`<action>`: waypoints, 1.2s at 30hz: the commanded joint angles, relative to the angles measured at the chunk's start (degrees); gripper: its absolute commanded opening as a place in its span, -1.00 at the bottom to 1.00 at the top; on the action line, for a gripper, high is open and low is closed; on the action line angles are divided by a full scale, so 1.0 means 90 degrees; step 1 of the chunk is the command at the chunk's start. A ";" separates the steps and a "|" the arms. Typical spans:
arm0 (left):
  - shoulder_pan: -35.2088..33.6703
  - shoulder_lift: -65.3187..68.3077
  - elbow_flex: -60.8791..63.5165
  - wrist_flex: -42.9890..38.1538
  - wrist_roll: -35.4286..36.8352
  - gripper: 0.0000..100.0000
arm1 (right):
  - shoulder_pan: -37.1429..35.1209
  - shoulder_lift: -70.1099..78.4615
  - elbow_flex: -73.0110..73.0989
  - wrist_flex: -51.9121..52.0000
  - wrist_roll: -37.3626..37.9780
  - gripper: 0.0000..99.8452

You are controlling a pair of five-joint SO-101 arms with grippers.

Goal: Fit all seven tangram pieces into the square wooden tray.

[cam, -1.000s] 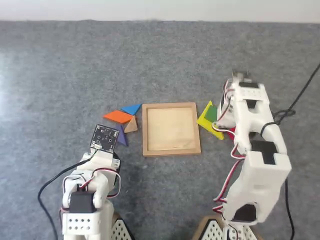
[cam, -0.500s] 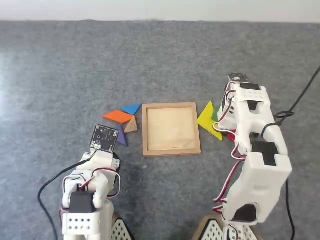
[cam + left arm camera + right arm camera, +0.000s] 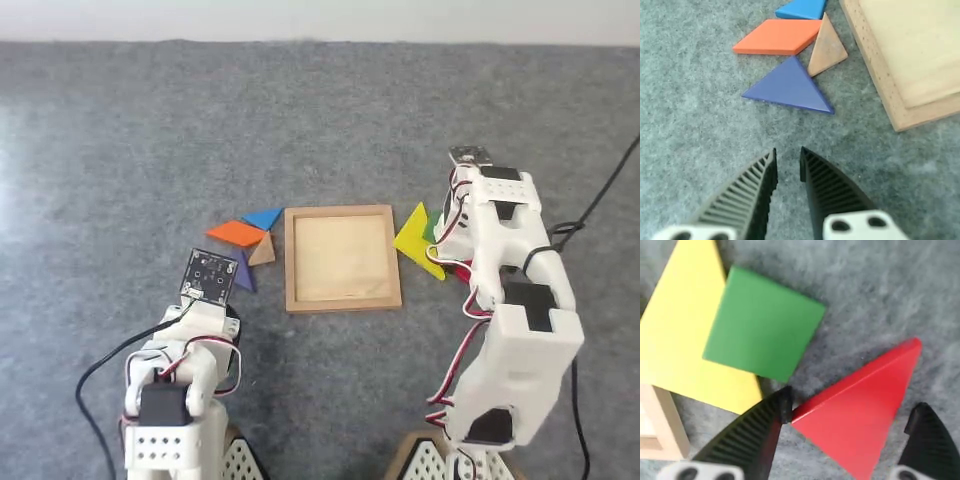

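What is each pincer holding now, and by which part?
Nothing is held. The right pincer stands open around the red triangle; the left pincer is empty.

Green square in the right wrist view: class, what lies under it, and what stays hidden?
Part of the green square overlaps the yellow triangle; the rest lies over the grey carpet. The triangle's edge beneath it is covered and cannot be seen.

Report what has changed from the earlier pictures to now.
The right arm slid slightly back toward its base, covering more of the green square. The right gripper has its jaws open either side of the red triangle, not gripping it. Nothing was taken hold of or let go. The left gripper, the tray and the tangram pieces stayed put, except the green square, which shifted to the right.
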 commanded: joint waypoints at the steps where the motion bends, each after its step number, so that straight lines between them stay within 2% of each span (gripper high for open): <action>1: -0.0010 -0.0147 -0.0054 0.0039 -0.0020 -0.84 | 0.0024 -0.0845 0.0772 -0.0093 0.0088 -0.25; 7: -0.0010 -0.0147 -0.0054 0.0039 -0.0020 -0.84 | 0.0034 -0.1832 0.1729 -0.0737 0.0381 -0.25; 10: -0.0010 -0.0147 -0.0054 0.0039 -0.0020 -0.84 | 0.0073 -0.1714 0.1719 -0.0835 0.0469 -0.25; 16: -0.0010 -0.0147 -0.0054 0.0039 -0.0020 -0.84 | 0.0083 -0.1363 0.1700 -0.1441 0.1182 -0.25; 26: -0.0010 -0.0147 -0.0054 0.0039 -0.0020 -0.84 | 0.0093 -0.1304 0.1582 -0.1402 0.1182 -0.26; 33: -0.0010 -0.0147 -0.0054 0.0039 -0.0020 -0.84 | 0.0083 -0.1304 0.1582 -0.1451 0.1182 -0.61; 36: -0.0010 -0.0147 -0.0054 0.0039 -0.0020 -0.84 | 0.0083 -0.1304 0.1582 -0.1460 0.1201 -0.66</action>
